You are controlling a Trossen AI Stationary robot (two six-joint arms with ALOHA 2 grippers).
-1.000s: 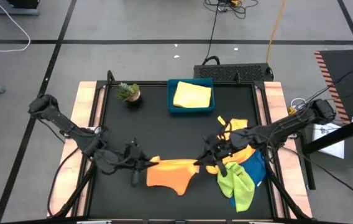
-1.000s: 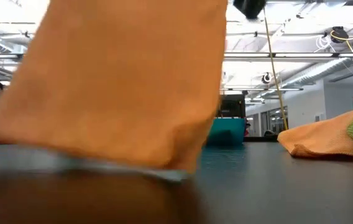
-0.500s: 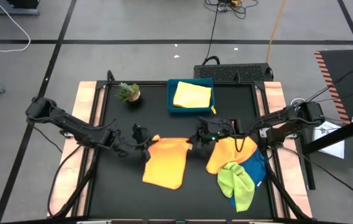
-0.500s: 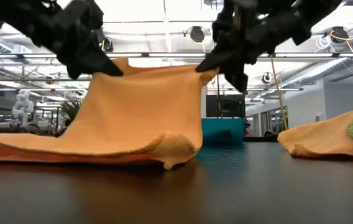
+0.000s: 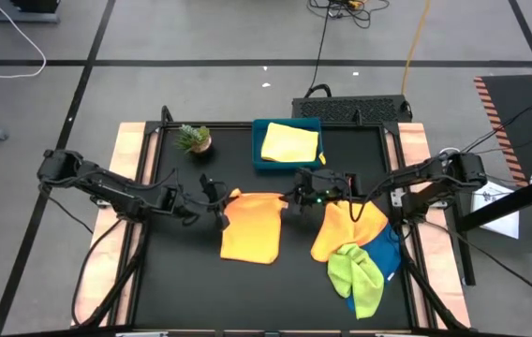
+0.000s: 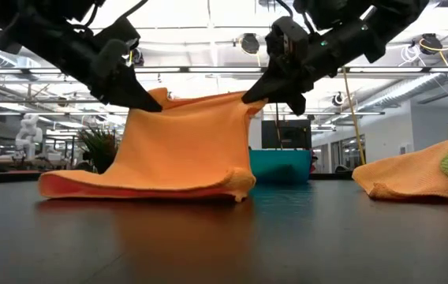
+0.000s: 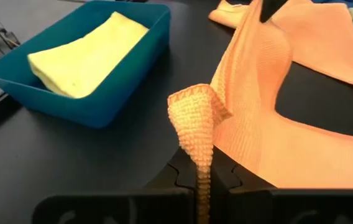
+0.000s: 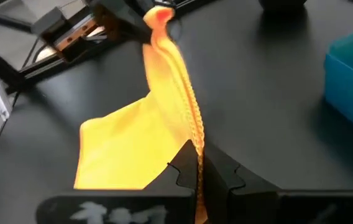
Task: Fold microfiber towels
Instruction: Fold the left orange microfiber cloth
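High view: at frame centre, the left tool [image 5: 221, 203] and right tool [image 5: 296, 198] each pinch a top corner of the soft orange microfiber towel [image 5: 252, 238] on the black surface [image 5: 182, 281]. Above sits a rigid blue tray [image 5: 288, 161] holding a folded yellow cloth [image 5: 290, 142]; at right, an orange, green and blue cloth pile [image 5: 360, 253].

Low view: the towel's upper edge hangs lifted between both tools, its lower part resting flat on the surface.

Wrist views: each tool is pressed together on a towel corner.

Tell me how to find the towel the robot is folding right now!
Look at the middle of the black table, just in front of the blue tray. The orange towel there has its far edge lifted by the left gripper and right gripper. The other orange towel lies loose in the pile at the right.
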